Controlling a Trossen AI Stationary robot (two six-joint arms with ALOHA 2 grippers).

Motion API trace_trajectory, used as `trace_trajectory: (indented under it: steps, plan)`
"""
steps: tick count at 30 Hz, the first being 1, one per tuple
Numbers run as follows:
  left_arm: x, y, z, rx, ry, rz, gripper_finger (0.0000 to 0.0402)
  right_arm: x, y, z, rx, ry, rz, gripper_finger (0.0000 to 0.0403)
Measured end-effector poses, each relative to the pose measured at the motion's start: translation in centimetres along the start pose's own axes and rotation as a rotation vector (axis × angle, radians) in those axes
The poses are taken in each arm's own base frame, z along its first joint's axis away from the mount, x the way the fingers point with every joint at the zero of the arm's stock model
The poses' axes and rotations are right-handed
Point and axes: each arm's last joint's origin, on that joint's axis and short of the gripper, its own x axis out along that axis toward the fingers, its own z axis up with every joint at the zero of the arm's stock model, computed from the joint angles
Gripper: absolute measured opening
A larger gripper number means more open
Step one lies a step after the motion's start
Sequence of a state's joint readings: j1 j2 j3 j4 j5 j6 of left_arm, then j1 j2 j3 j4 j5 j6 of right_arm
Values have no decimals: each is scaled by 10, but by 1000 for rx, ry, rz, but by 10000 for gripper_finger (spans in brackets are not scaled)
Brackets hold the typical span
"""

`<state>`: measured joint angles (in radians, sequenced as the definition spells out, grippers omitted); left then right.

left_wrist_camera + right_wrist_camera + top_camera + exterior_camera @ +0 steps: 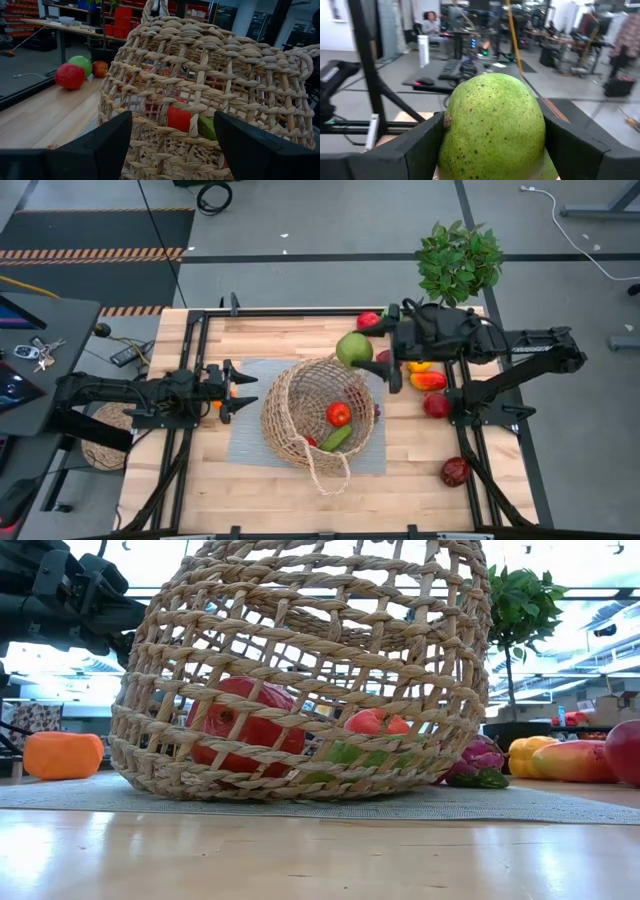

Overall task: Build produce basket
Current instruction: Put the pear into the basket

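Wicker fills the middle of the scene: a large round light-tan woven basket [318, 412] lies tipped on a grey mat [245, 442] on the pale wooden surface [200, 490]. Through its weave show a red round fruit [339, 414] and a green elongated vegetable [336, 438].

From the right side, the right pincer [366, 356] pinches a big speckled green round fruit [353, 349], held just beside the basket's far rim, with one dark finger pressed against each side of the fruit.

On the other side of the basket, the left pincer [240, 391] is spread wide and holds nothing, its tips pointing at the basket wall from close by. An orange piece of produce [63, 755] lies beside it on the surface.

More produce lies to the right of the basket: a red apple-like piece [368, 320], a yellow piece [419, 366], an orange-red piece [428, 380], and two dark red pieces [436, 405] [455, 471]. A leafy green potted plant [459, 260] stands at the far right corner.
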<state>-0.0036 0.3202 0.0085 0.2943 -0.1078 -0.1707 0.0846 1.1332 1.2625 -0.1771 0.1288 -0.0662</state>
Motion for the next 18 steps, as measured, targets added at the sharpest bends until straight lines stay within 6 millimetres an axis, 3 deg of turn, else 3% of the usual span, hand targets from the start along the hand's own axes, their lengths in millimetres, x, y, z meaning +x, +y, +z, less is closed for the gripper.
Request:
trace_trajectory:
  steps: [7,18]
  plan:
    - [0,0,0,0,0,0,286,2,13,0,-60,-10,71,320]
    - [0,0,0,0,0,0,286,25,29,-18,-180,74,120,320]
